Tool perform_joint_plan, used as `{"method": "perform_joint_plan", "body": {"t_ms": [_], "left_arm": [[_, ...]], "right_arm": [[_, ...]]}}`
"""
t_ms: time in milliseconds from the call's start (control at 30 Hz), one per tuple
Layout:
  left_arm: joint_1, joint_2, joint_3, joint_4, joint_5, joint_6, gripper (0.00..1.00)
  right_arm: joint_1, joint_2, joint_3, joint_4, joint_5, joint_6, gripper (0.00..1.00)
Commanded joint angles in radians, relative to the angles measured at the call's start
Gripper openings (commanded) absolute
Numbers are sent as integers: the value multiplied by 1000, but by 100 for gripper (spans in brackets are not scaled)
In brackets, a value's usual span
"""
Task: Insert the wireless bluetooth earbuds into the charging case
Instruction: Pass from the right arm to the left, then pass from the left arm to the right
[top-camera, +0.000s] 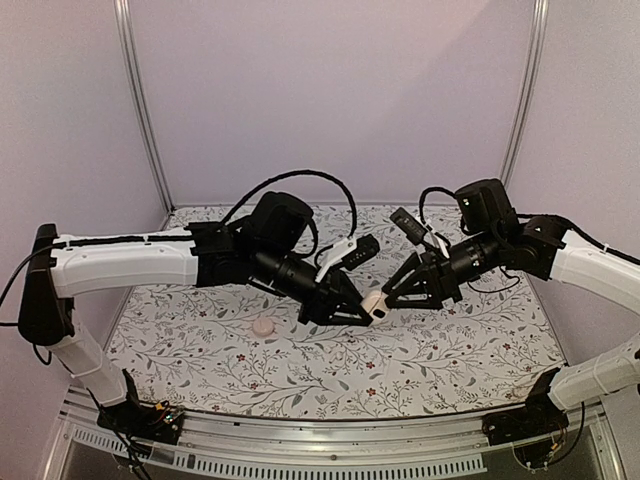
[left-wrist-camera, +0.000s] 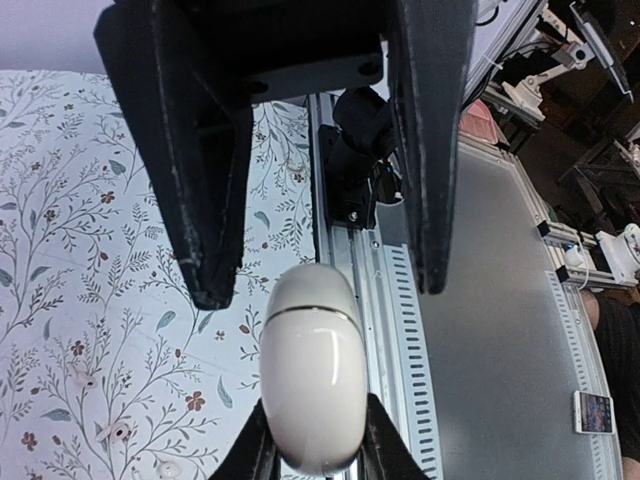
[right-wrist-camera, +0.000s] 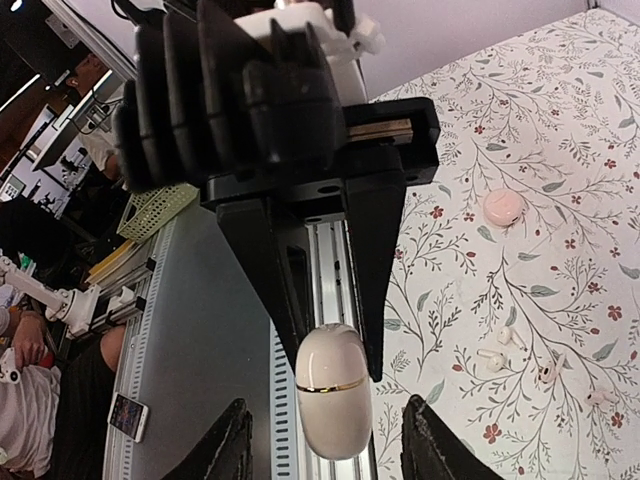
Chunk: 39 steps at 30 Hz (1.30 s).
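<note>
The charging case (top-camera: 373, 303), a cream-pink pebble with a thin gold seam, is closed and held in the air between both arms. My left gripper (left-wrist-camera: 316, 452) is shut on one end of it (left-wrist-camera: 312, 370). My right gripper (right-wrist-camera: 330, 418) is open, its fingers wide apart on either side of the case's other end (right-wrist-camera: 333, 385) without touching it. Several small white stemmed earbuds (right-wrist-camera: 490, 358) lie on the floral table below. A plain pale pink rounded lump (top-camera: 263, 326) lies on the table to the left, also in the right wrist view (right-wrist-camera: 503, 207).
The floral tablecloth (top-camera: 200, 350) covers the table. An aluminium rail (top-camera: 330, 440) runs along the near edge. White enclosure walls with metal posts (top-camera: 140, 100) stand behind and at the sides.
</note>
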Motion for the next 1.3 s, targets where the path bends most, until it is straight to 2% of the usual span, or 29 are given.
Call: {"method": "perform_joint_plan", "body": {"t_ms": [0, 233, 600, 800, 1033, 1167, 1200, 1233, 1267], "left_arm": [[2, 5, 28, -21, 49, 24, 0], [0, -1, 38, -28, 49, 24, 0], [2, -3, 41, -17, 31, 24, 0], [1, -4, 35, -12, 40, 24, 0], [3, 1, 38, -8, 44, 24, 0], [2, 5, 39, -9, 47, 24, 0], [3, 4, 39, -9, 44, 24, 7], [2, 2, 38, -10, 40, 24, 20], [3, -2, 36, -10, 37, 24, 39]], "right_arm": [[6, 1, -1, -20, 32, -19, 50], [21, 23, 0, -7, -17, -20, 43], [47, 37, -14, 7, -32, -19, 44], [51, 39, -21, 9, -32, -16, 34], [52, 36, -25, 9, -30, -19, 30], [53, 39, -23, 11, -36, -22, 21], [53, 37, -23, 13, -37, -22, 19], [54, 36, -23, 17, -37, -22, 17], [53, 35, -23, 23, -37, -20, 16]]}}
